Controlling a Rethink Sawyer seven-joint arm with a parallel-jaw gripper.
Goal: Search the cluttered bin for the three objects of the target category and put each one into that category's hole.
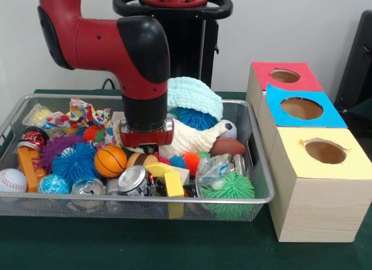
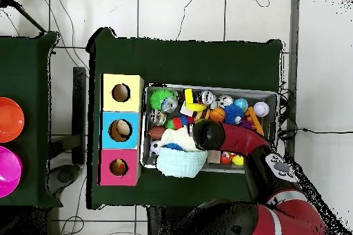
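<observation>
front view: arm (image 1: 139,78) plunges mid-frame into the bin (image 1: 256,197); gripper fingers hidden, can't tell. crowded toys could snag.

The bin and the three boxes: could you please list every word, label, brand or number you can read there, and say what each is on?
No text can be read in either view.
The silver can shows no legible print.
The red and black can has markings too blurred to read.
The clear wrapper shows nothing legible.
The red, blue and yellow box tops carry holes only, no labels.
</observation>
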